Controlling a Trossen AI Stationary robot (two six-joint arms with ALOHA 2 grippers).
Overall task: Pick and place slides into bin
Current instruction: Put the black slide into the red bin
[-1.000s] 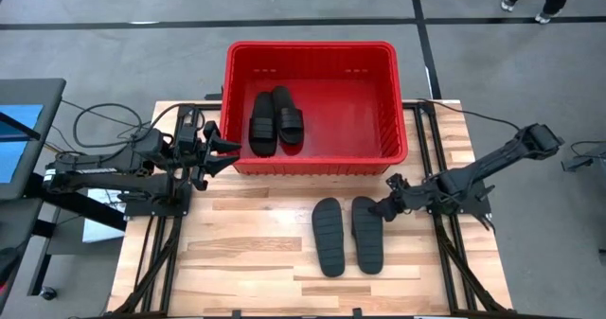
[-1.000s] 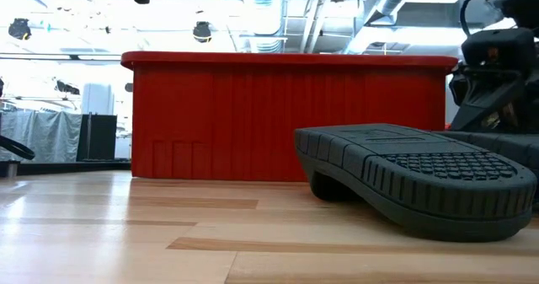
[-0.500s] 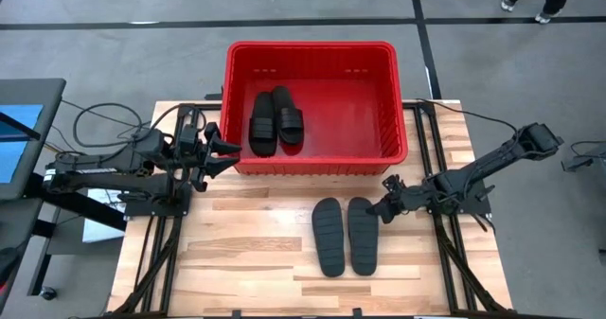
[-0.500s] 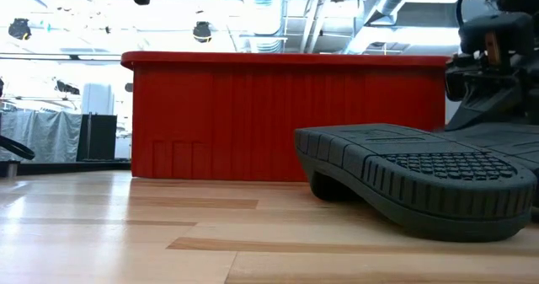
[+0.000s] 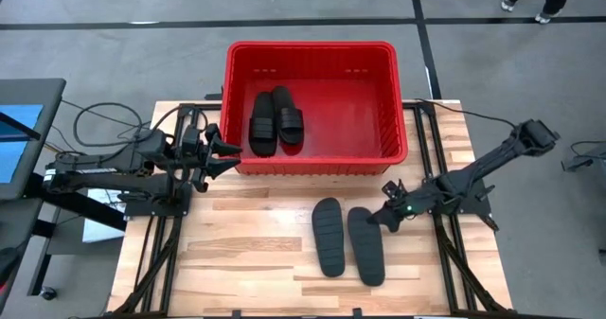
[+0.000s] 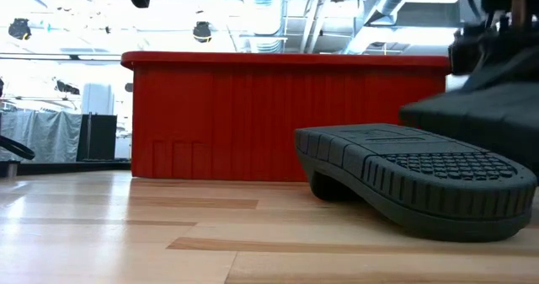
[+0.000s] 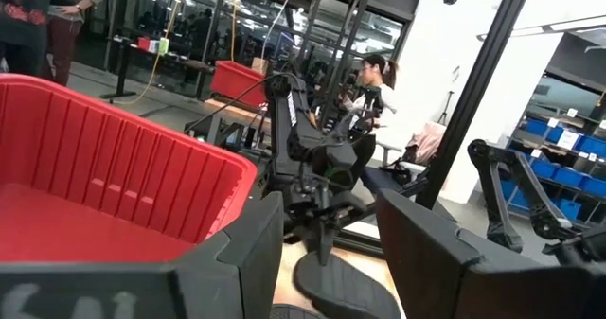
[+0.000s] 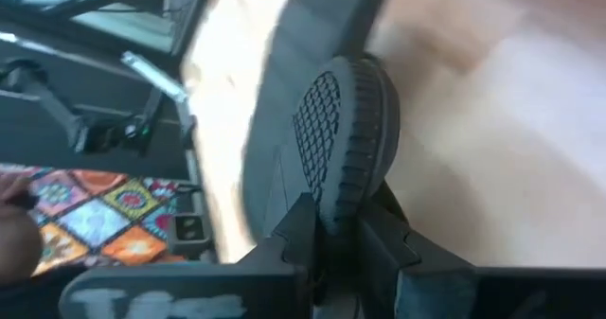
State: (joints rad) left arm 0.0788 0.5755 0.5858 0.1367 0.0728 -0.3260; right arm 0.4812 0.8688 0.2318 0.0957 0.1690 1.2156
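Gripped at its upper end by the right gripper, the black ribbed-sole slide sandal tilts toward lower right at lower centre of the wooden desk, directly below the red plastic bin; left jaws wait part open at middle left.

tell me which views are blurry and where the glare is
Right wrist view: motion-smeared background, the gripped slide's end fairly sharp, the wood streaked. Low view: the lifted slide at right is soft, the near slide sharp; bright ceiling lights wash out the top. High view: evenly lit, sharp, no glare on the bin.
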